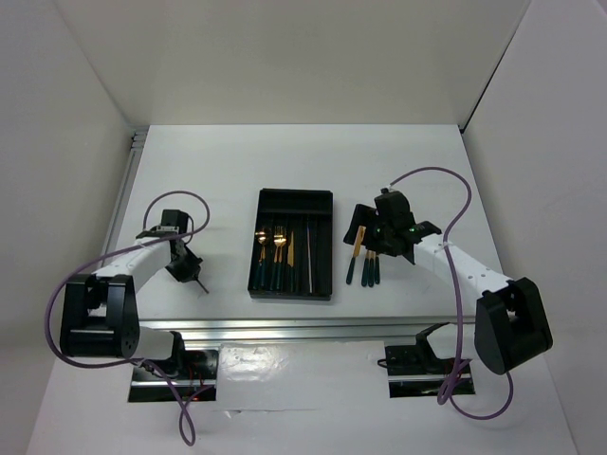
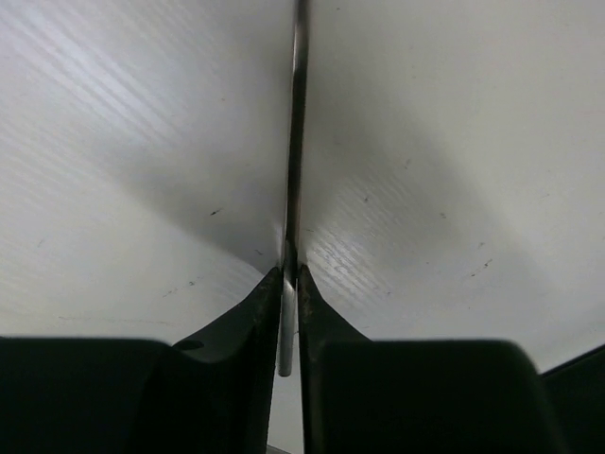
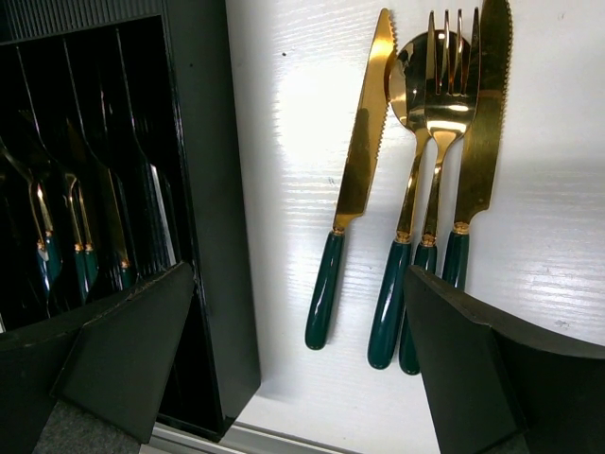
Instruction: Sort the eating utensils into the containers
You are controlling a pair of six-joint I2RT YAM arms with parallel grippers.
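Note:
The black cutlery tray [image 1: 322, 201] lies mid-table, holding two spoons [image 1: 261, 254], two forks [image 1: 279, 254], a knife [image 1: 291, 254] and one pale chopstick [image 1: 308, 258] in its compartments. My left gripper [image 1: 190, 272] is left of the tray, shut on the other thin chopstick [image 2: 295, 142], which runs straight out between the jaws over the white table. My right gripper [image 1: 372, 237] is open and empty above two knives, a spoon and a fork [image 1: 365, 267] lying right of the tray. The right wrist view shows one knife [image 3: 364, 142], the spoon [image 3: 408, 189], the fork [image 3: 444, 104] and the second knife [image 3: 484, 123].
The tray's right wall [image 3: 213, 189] stands just left of the loose utensils, under my right gripper's left finger [image 3: 123, 350]. The metal table edge [image 1: 285, 324] runs along the front. White walls enclose the table on three sides.

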